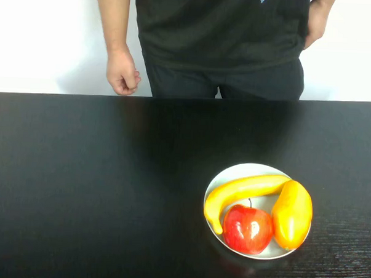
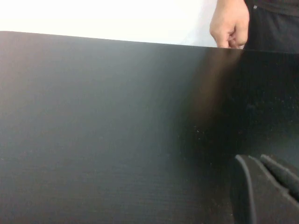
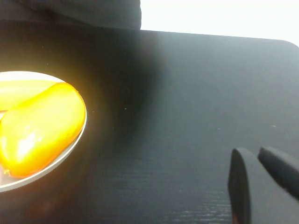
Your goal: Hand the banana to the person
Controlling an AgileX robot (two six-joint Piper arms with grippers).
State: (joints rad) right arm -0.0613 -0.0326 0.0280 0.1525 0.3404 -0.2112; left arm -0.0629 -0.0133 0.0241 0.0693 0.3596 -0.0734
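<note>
The banana (image 1: 245,189) is long, curved and yellow. It lies across the far side of a white plate (image 1: 233,172) at the right front of the black table. A strip of it shows in the right wrist view (image 3: 18,91). The person (image 1: 221,36), in a black shirt, stands behind the table's far edge with one hand (image 1: 122,75) hanging down; that hand also shows in the left wrist view (image 2: 230,25). Neither gripper shows in the high view. My left gripper (image 2: 252,158) is shut and empty over bare table. My right gripper (image 3: 250,151) is shut and empty, off to the side of the plate.
On the plate, a red apple (image 1: 247,228) lies in front of the banana and a plump yellow-orange mango-like fruit (image 1: 292,214) lies on its right, also in the right wrist view (image 3: 39,128). The plate's rim (image 3: 70,149) shows there too. The black table (image 1: 79,183) spreads to the left.
</note>
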